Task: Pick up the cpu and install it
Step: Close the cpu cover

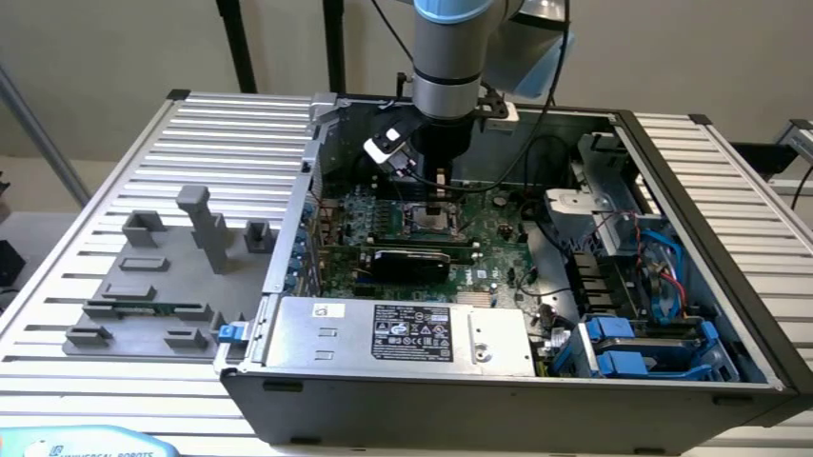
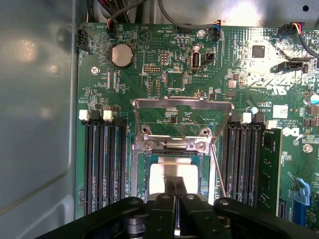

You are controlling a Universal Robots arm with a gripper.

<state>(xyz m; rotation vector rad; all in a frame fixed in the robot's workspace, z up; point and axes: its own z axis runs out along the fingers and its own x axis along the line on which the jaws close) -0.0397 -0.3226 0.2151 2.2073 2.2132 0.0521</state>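
The cpu (image 2: 172,175) lies flat in the motherboard socket (image 2: 142,174), its silver-white top showing between the socket's frame sides. My gripper (image 2: 175,185) is shut, its two black fingers pressed together right over the cpu's top; I cannot tell whether they touch it. The socket's metal load plate (image 2: 182,104) is swung open, and the thin lever (image 2: 218,172) stands beside it. In the exterior view my gripper (image 1: 432,179) hangs inside the open computer case, just above the socket (image 1: 429,217).
Memory slots (image 2: 104,159) flank the socket, with a green memory stick (image 2: 269,164) in one. The case wall (image 2: 35,124) is close by. Grey fixture blocks (image 1: 209,228) and a long green stick (image 1: 147,308) sit at the exterior view's left. A power supply (image 1: 400,333) lies at the case front.
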